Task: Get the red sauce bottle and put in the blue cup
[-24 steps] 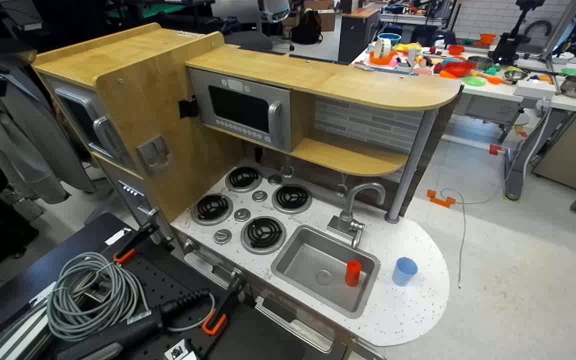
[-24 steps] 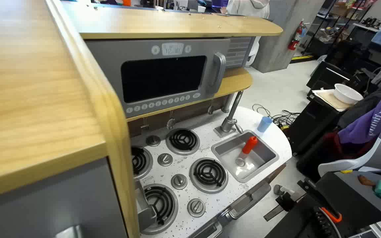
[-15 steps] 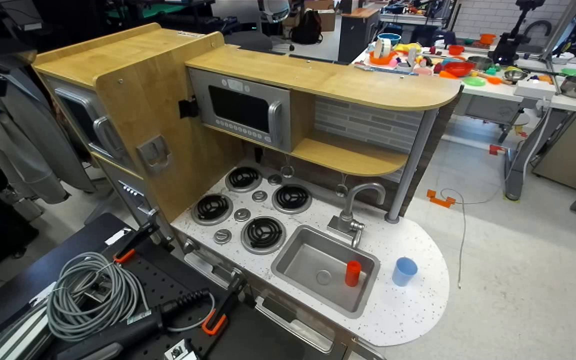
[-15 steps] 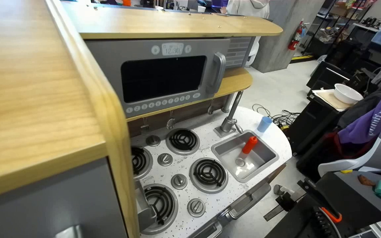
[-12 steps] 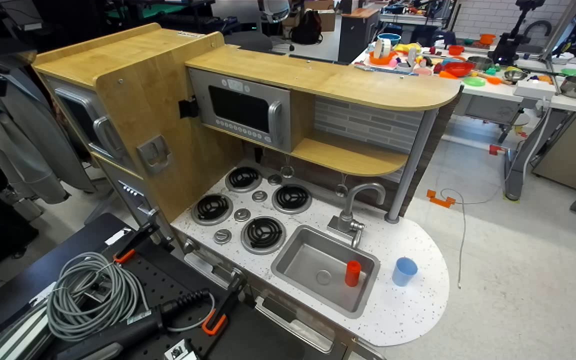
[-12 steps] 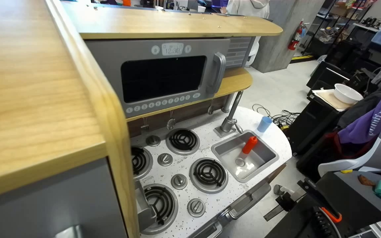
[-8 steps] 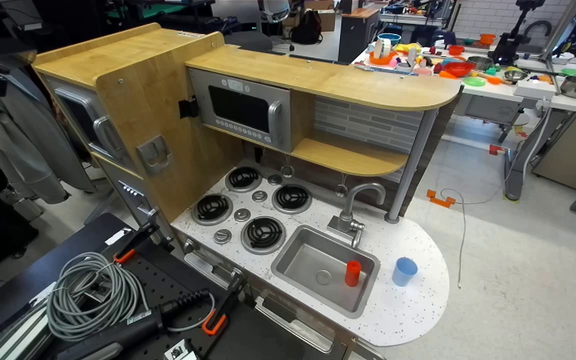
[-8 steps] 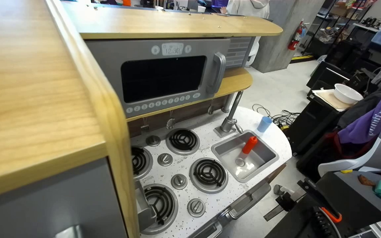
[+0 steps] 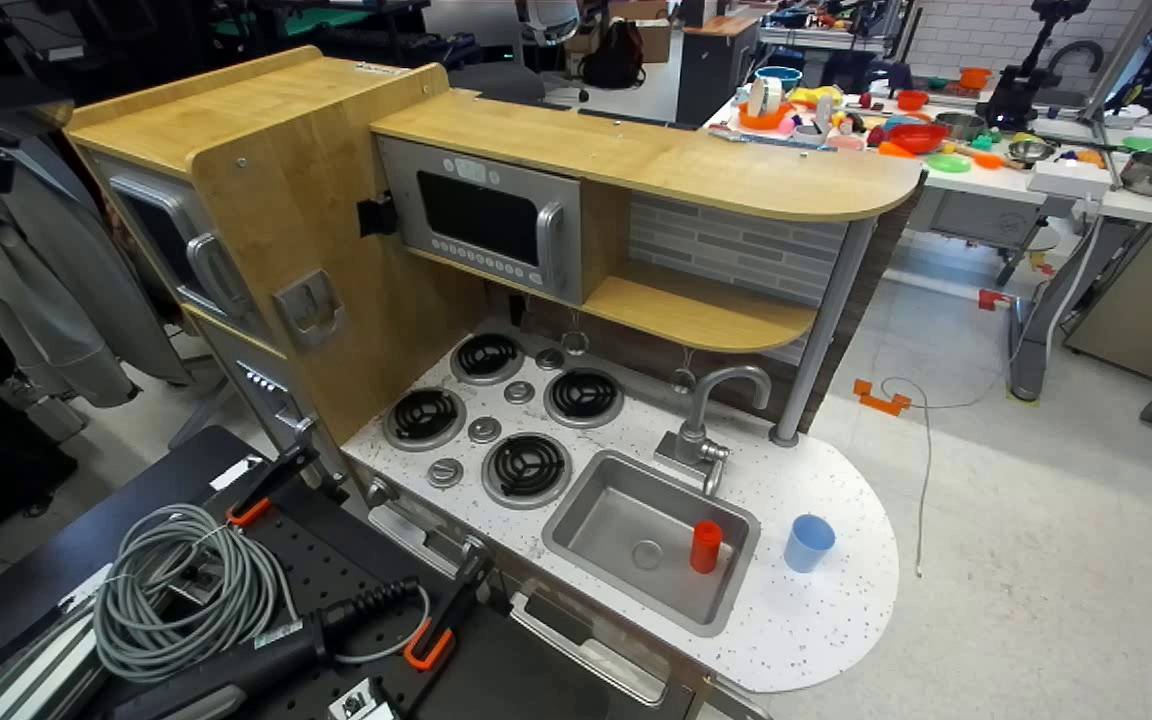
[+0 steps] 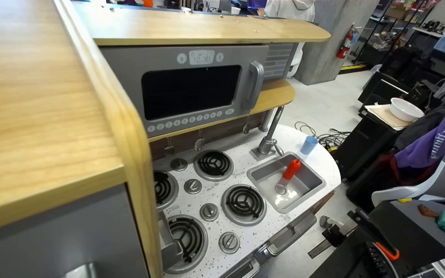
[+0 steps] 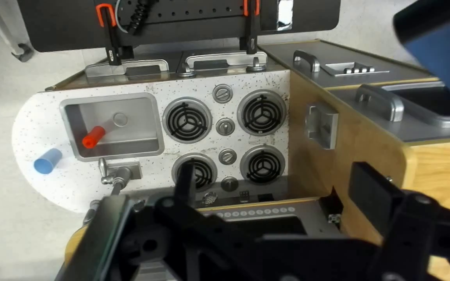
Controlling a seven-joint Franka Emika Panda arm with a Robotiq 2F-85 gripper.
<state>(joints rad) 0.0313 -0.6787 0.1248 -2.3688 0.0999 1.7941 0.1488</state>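
The red sauce bottle stands upright inside the grey sink basin, close to the wall on the blue cup's side. It also shows in an exterior view and in the wrist view. The light-blue cup stands upright on the white counter beside the sink, near the rounded end. It also shows in an exterior view and in the wrist view. My gripper shows only in the wrist view. Its fingers are wide apart with nothing between them, high above the toy kitchen and away from bottle and cup.
The sink is sunk into the counter. A faucet rises behind it. Burners and knobs lie beside it. The microwave, shelf, grey post and tall wooden cabinet stand above the counter. A black table stands in front.
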